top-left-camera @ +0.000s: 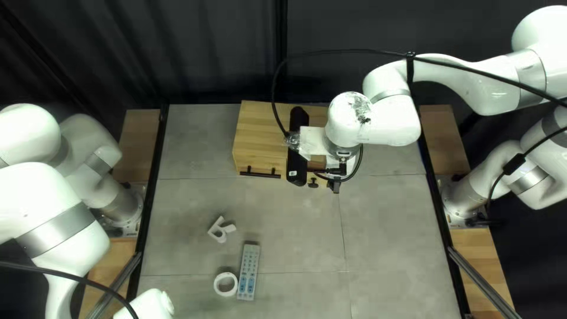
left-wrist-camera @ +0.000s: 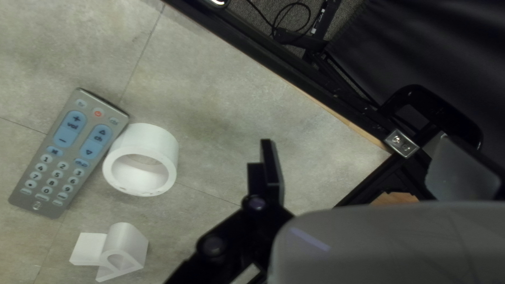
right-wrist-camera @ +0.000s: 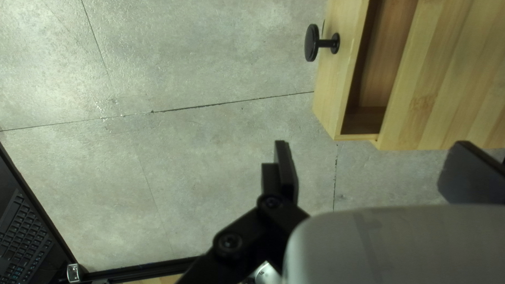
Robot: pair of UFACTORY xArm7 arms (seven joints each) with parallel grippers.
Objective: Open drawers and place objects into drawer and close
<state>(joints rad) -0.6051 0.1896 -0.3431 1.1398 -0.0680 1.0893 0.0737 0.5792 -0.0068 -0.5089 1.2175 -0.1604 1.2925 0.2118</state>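
Note:
My right gripper [top-left-camera: 335,186] is by the front right of the wooden drawer box [top-left-camera: 260,133]. In the right wrist view my right gripper [right-wrist-camera: 376,171] stands open and empty, beside the partly pulled-out drawer [right-wrist-camera: 325,89] with a round black knob [right-wrist-camera: 311,43]. The bar-handled front [top-left-camera: 260,173] looks closed. A grey remote [top-left-camera: 248,272], a white ring [top-left-camera: 225,284] and a white angular piece [top-left-camera: 221,229] lie on the table. My left gripper [left-wrist-camera: 363,168] is open above the table beside the ring [left-wrist-camera: 141,160], the remote [left-wrist-camera: 68,152] and the angular piece [left-wrist-camera: 113,251], holding nothing.
My right arm [top-left-camera: 378,118] reaches over the box's right part and hides some of it. My left arm [top-left-camera: 53,218] stands over the table's left edge. The black table rail [left-wrist-camera: 294,79] runs near my left gripper. A laptop [right-wrist-camera: 23,242] lies beyond the table's edge.

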